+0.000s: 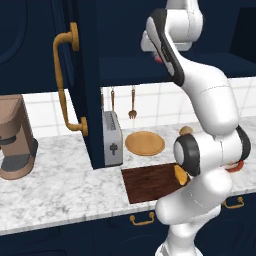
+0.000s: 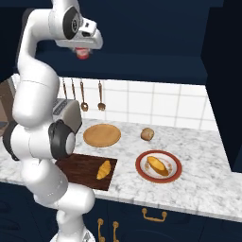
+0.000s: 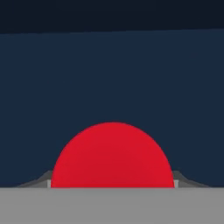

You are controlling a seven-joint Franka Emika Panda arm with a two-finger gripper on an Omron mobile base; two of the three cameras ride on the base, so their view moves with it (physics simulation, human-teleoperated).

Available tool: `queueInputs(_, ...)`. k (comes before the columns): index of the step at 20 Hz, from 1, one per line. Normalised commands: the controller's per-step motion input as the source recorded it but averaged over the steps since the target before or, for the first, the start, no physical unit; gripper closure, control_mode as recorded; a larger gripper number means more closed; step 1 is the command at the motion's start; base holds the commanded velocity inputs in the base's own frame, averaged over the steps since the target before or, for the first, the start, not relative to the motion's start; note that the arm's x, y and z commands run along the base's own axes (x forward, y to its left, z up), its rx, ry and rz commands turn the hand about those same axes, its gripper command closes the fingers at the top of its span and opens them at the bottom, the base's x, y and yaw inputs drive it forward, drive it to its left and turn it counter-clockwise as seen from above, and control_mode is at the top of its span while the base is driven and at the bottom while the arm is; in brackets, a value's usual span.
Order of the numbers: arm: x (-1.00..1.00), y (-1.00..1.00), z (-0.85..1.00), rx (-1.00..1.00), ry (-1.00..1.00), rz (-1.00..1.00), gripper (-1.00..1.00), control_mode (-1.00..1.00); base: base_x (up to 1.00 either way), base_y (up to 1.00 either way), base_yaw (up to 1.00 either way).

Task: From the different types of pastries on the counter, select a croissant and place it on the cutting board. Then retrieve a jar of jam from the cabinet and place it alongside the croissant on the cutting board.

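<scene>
Hand [image 2: 84,51] up by cabinet [image 2: 156,28] w/ jar of jam [image 2: 83,53]; croissant [image 2: 104,169] on cutting board [image 2: 82,168].

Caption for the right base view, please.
Croissant lies on the cutting board while the raised gripper holds the red jam jar at the open cabinet.

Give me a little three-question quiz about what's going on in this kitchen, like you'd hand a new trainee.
1. True or false: the croissant lies on the cutting board.
2. What lies on the red-rimmed plate? A) round bun B) oblong loaf C) jam jar
3. Fill in: up at the open cabinet, the gripper is at a red ____.

Key:
1. True.
2. B; the oblong loaf lies there, while the round bun sits on the counter.
3. Jar of jam; its lid is close in the hand view.
</scene>
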Motion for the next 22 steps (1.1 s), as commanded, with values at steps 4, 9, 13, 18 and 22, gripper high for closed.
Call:
queueInputs(4,-1.0,-0.31,-0.25,0.15,-0.08,0.03,1.0,-1.0,0.0,0.0,0.0)
queueInputs(9,-1.0,-0.4,-0.76,0.2,0.0,0.07,1.0,-1.0,0.0,0.0,0.0)
queueInputs(13,-1.0,-0.19,-0.72,0.13,-0.01,0.23,1.0,-1.0,0.0,0.0,0.0)
queueInputs(18,-0.92,0.05,-0.74,0.04,0.0,0.52,1.0,-1.0,0.0,0.0,0.0)
queueInputs(22,-0.48,0.27,-0.72,-0.26,0.04,0.25,1.0,-1.0,0.0,0.0,0.0)
